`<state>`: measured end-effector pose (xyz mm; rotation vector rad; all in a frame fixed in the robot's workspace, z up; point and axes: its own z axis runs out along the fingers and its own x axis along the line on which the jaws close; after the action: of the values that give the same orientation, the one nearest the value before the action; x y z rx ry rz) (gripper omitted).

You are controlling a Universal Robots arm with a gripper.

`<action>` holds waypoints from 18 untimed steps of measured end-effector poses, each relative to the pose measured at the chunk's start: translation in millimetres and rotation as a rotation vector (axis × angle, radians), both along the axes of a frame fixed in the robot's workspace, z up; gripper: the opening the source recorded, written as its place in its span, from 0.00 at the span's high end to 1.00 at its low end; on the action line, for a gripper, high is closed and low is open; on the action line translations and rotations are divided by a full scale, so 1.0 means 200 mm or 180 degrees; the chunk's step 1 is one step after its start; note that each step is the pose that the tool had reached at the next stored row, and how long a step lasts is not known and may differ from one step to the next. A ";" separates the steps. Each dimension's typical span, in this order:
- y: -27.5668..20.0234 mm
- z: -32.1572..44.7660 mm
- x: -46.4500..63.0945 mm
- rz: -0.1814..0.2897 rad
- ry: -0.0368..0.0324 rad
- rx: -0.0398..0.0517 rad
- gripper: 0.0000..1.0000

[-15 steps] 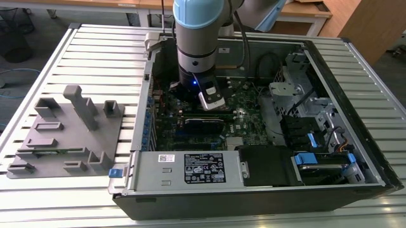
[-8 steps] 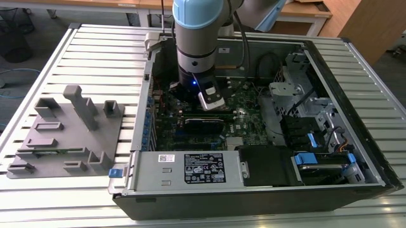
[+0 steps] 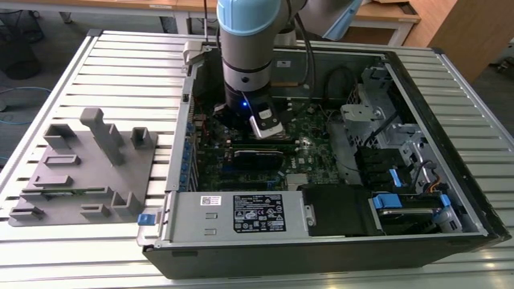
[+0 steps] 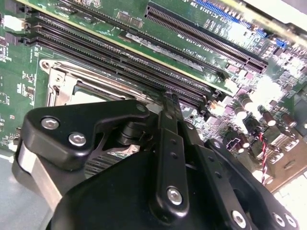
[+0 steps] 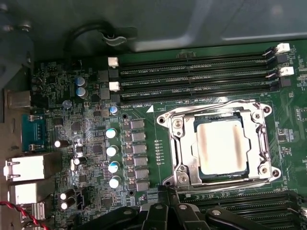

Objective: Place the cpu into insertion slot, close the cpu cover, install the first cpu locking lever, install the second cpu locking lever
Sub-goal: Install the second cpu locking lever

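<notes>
The cpu (image 5: 221, 146) sits in the slot (image 5: 178, 143), centre-right of the first wrist view, with the cover (image 5: 218, 111) closed over it. The gripper (image 5: 165, 190), bottom centre, looks pinched shut at the socket's near edge (holding nothing I can see). A slip there could scrape the board (image 5: 144, 143) or bend a lever.

You're in a robotics lab or workshop — a slatted aluminium bench (image 3: 473, 114), an open computer case (image 3: 337, 241), a grey parts fixture (image 3: 80, 174), wooden desks (image 3: 386, 12) behind.

Open computer case (image 3: 473, 198), grey fixture block (image 3: 80, 174), slatted metal table (image 3: 48, 259)
</notes>
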<state>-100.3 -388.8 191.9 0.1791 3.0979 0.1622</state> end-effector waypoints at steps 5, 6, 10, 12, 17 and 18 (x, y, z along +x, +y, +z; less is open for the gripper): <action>0.009 0.001 0.00 0.0000 0.0001 -0.0001 0.90; 0.011 0.001 0.00 0.0000 0.0001 -0.0001 0.90; 0.018 0.003 0.00 0.0000 0.0003 -0.0004 0.90; 0.023 0.002 0.00 0.0000 0.0003 -0.0002 0.90; 0.028 -0.001 0.00 0.0000 -0.0001 0.0006 0.90; 0.028 0.000 0.00 0.0000 -0.0001 0.0007 0.90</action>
<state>-100.5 -383.1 191.8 0.1792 3.0977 0.1654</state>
